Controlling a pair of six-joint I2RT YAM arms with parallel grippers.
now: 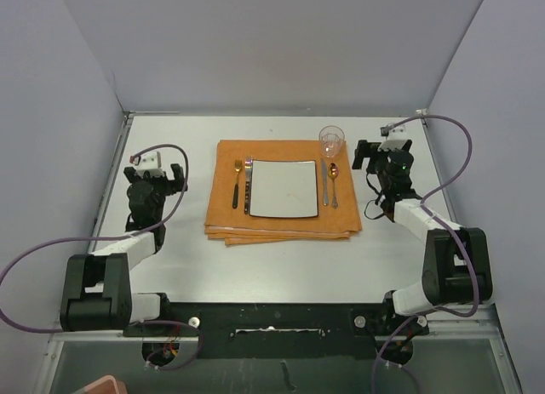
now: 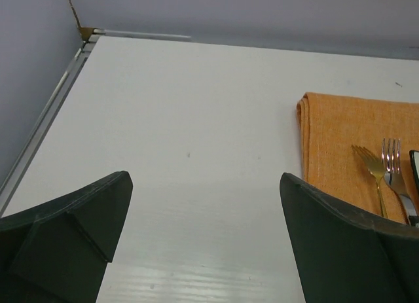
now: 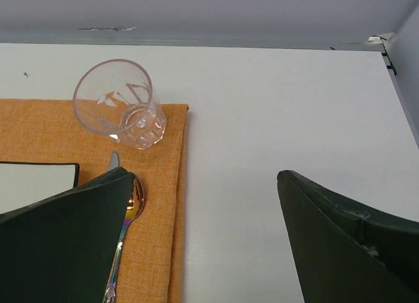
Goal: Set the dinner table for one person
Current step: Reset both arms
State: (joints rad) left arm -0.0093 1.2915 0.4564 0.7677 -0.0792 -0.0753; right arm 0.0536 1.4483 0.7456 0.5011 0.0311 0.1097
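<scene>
- Our left gripper (image 2: 203,178) hangs wide open and empty over bare table (image 1: 183,134), left of the mat.
- The table spans the view beneath both arms, and an orange mat (image 1: 281,225) lies at its middle.
- On the mat we see a gold fork (image 2: 371,165), a silver fork (image 2: 391,156), a square plate (image 1: 283,188), a knife (image 1: 324,185) and a spoon (image 1: 334,185).
- A glass (image 3: 121,106) stands upright on the mat's far right corner.
- Our right gripper (image 3: 206,175) is spread wide with nothing in it, just right of the mat.

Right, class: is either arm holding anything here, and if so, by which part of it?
Nothing is held. The left gripper and right gripper both have their jaws open above the dinner table, with nothing between them.
</scene>
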